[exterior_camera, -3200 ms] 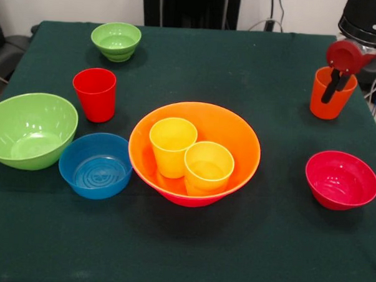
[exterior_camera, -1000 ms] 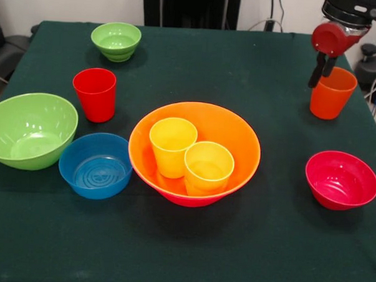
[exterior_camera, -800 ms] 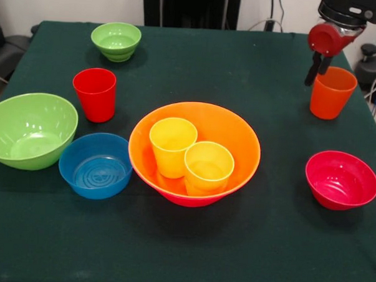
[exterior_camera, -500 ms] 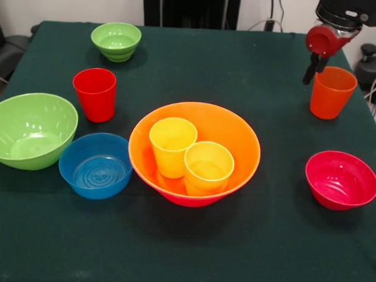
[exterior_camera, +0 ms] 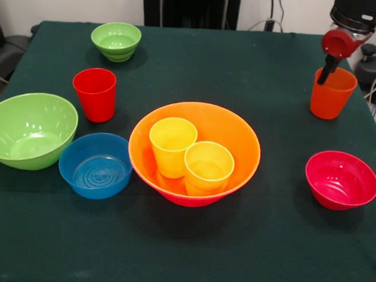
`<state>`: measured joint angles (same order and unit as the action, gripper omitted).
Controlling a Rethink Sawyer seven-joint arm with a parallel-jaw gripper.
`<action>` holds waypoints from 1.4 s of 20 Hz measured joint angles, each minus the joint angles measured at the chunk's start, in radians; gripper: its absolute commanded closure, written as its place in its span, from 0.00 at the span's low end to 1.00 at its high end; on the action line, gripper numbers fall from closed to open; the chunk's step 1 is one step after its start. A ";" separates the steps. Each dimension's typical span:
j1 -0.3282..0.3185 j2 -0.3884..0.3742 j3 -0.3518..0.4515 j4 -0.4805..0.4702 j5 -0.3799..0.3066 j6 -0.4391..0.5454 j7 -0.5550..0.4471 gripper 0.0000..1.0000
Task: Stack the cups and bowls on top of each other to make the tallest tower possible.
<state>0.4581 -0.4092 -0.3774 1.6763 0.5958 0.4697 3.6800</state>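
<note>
The large orange bowl (exterior_camera: 235,140) sits nested in the pink bowl (exterior_camera: 186,201) at mid-table, with only a pink-red sliver of the pink bowl showing beneath it. Two yellow cups (exterior_camera: 172,143) (exterior_camera: 208,167) stand upright side by side inside the orange bowl. The orange cup (exterior_camera: 330,97) stands upright at the right, towards the far edge. My gripper (exterior_camera: 323,78) hangs just above the left side of this cup's rim and holds nothing that I can see. The red cup (exterior_camera: 94,94) stands upright at the left.
The medium-large green bowl (exterior_camera: 29,129) and the small blue bowl (exterior_camera: 95,166) sit side by side at the left. The small green bowl (exterior_camera: 116,40) is at the far left. The small red bowl (exterior_camera: 341,180) is at the right, nearer than the orange cup.
My gripper rose out of the orange cup and drifted left of it. It has now swung back right over the cup's left rim. The cup and bowls have not moved.
</note>
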 measured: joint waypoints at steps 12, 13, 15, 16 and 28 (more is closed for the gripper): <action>0.010 0.010 0.002 -0.018 0.000 -0.009 0.000 0.00; 0.008 0.010 0.004 -0.018 0.000 -0.017 0.000 0.00; 0.004 0.011 0.008 -0.018 0.000 -0.037 0.000 0.00; 0.002 0.012 0.009 -0.018 0.000 -0.043 0.000 0.00; -0.008 0.035 0.013 -0.019 0.000 -0.121 0.000 0.00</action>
<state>0.4498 -0.3737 -0.3649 1.6575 0.5962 0.3484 3.6800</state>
